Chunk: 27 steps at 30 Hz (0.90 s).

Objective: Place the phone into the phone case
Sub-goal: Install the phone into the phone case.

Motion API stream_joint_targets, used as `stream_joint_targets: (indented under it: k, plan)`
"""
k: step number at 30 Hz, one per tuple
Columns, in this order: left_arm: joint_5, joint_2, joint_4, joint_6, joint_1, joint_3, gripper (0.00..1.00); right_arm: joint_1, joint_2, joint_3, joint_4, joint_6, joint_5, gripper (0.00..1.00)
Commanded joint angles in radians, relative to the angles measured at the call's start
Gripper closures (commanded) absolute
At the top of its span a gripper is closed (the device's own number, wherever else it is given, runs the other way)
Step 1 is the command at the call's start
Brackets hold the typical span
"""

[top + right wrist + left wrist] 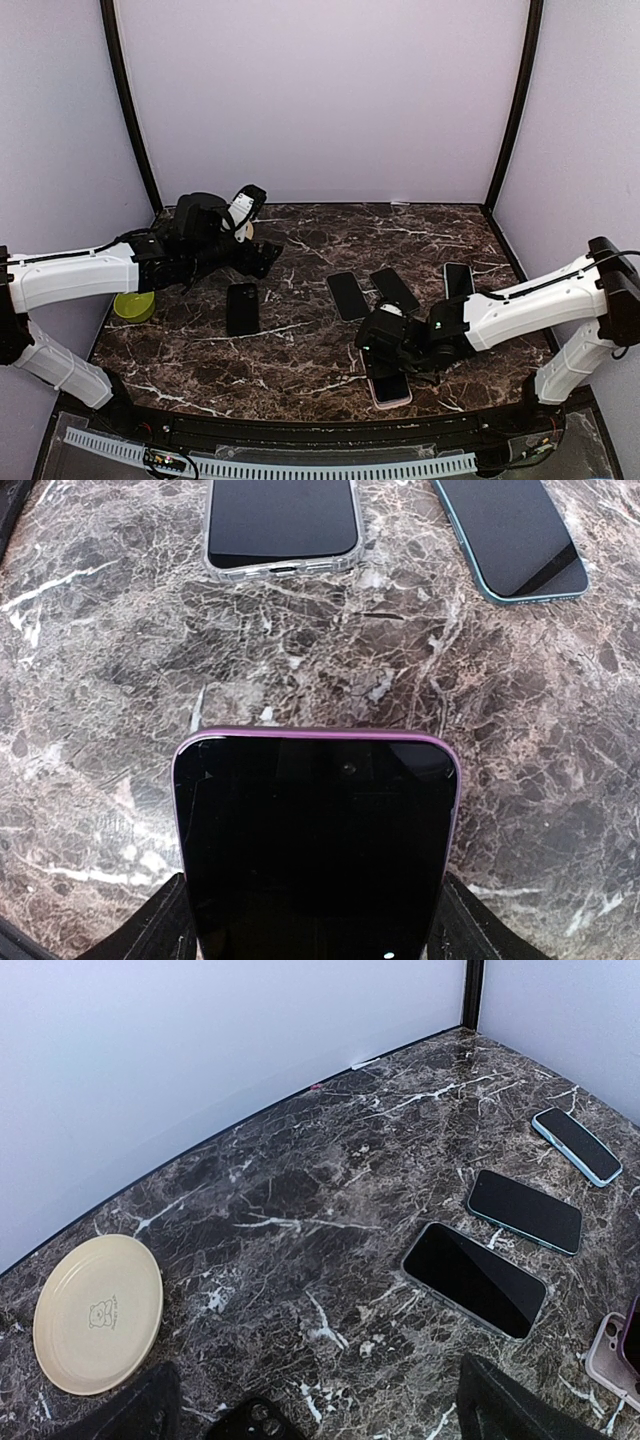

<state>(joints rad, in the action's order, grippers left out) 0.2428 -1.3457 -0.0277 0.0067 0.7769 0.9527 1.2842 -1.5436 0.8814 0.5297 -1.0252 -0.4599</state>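
A: Item one, far left?

B: Plate (98, 1312), cream, round, small bear mark in its middle, flat on the dark marble table (300, 350) near the back wall.

A: Next?

B: Left gripper (315, 1380), raised above the table's far-left part. Jaws spread as wide as they go, nothing between them.

A: Below it?

B: Black handset (242, 308), lying flat with its camera lenses upward. Whether it is a phone or only a case, cannot tell.

A: Middle of the table?

B: Clear-cased phone (347, 295), screen up. Just beside it on the right, teal-edged phone (394, 288), screen up, angled. Further right and apart from those two, blue-cased phone (458, 280), screen up.

A: And the task items?

B: Phone (315, 850), dark screen, purple edge, held low near the front edge of the table, right of centre. Under it, phone case (600, 1360), pale pink. The case's end with the camera holes shows beyond the phone in the left wrist view. Whether the phone is seated inside the rim, cannot tell.

A: Right gripper (315, 920)?

B: Low over the far end of the phone. Jaws part-way open, one of the fingers (165, 925) against each long side, closed across the phone's width.
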Motion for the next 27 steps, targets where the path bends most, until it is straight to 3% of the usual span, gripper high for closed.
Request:
stream_joint_targets:
  k: [1, 27]
  plan:
    - [-0.007, 0.007, -0.003, -0.004, -0.006, -0.013, 0.02, 0.016, -0.004, -0.031, -0.064, 0.008, -0.046, 1.00]
    - [0.003, 0.017, -0.005, 0.003, -0.006, -0.014, 0.02, 0.047, -0.097, -0.089, -0.046, 0.059, -0.141, 1.00]
